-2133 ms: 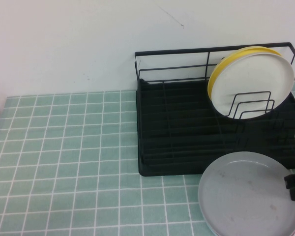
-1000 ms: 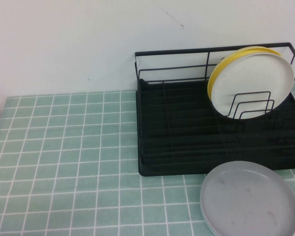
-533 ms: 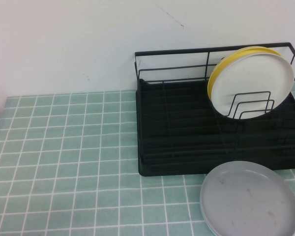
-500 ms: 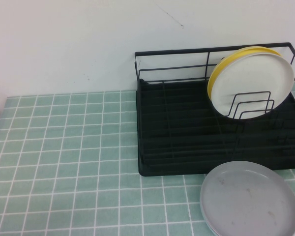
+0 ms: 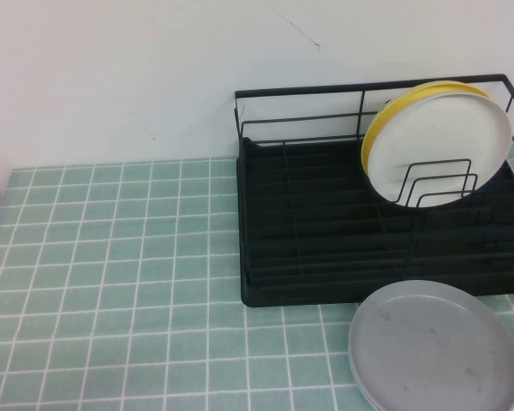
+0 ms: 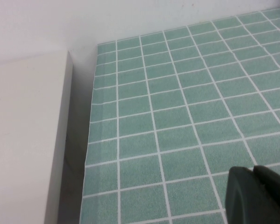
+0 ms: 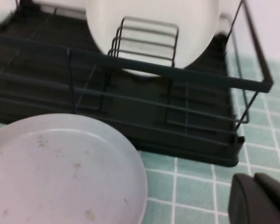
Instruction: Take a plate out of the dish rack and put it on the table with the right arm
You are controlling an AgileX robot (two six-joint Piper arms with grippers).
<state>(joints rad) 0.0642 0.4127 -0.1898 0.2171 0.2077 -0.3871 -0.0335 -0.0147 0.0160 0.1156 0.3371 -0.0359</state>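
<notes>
The light-grey plate [image 5: 435, 346] lies flat on the green tiled table [image 5: 111, 282] just in front of the black wire dish rack [image 5: 325, 240]; it also shows in the right wrist view [image 7: 60, 172], faintly scuffed. A white plate [image 5: 441, 137] with a yellow plate behind it stands upright in the rack's wire loops. My right gripper [image 7: 261, 198] is shut and empty, beside the grey plate and in front of the rack [image 7: 177, 116], out of the high view. My left gripper [image 6: 259, 196] is shut and empty over bare tiles, also out of the high view.
A white wall rises behind the table. In the left wrist view a pale block [image 6: 23, 140] stands beyond the table's edge [image 6: 88, 154]. Open tiles [image 5: 111, 257] stretch left of the rack.
The right gripper, at the right edge by the grey plate 2.1 s ago, has left the high view. The plate settled slightly lower and has lain still since.
</notes>
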